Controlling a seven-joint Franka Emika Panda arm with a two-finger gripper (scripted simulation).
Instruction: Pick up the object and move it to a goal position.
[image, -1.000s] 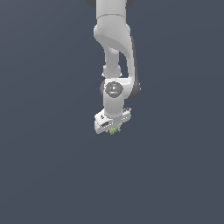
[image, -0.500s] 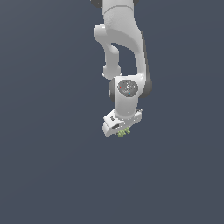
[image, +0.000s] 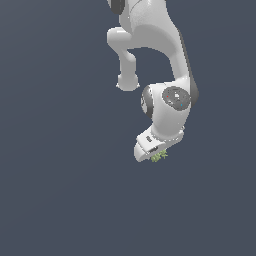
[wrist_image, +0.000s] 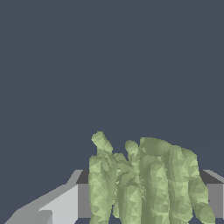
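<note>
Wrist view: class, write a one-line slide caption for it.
Close-up of the lumpy yellow-green object held between the gripper's grey fingers against a plain dark background.

A plain slate-blue void, nothing else in the background

The backdrop is one unbroken dark grey-blue field in both views, from twelve o'clock round to six o'clock and back, with no wall, floor line, furniture or window to be made out. The light is flat and even; no cast shadow and no horizon shows anywhere. In the wrist view the same tone fills everything towards twelve o'clock.
</note>
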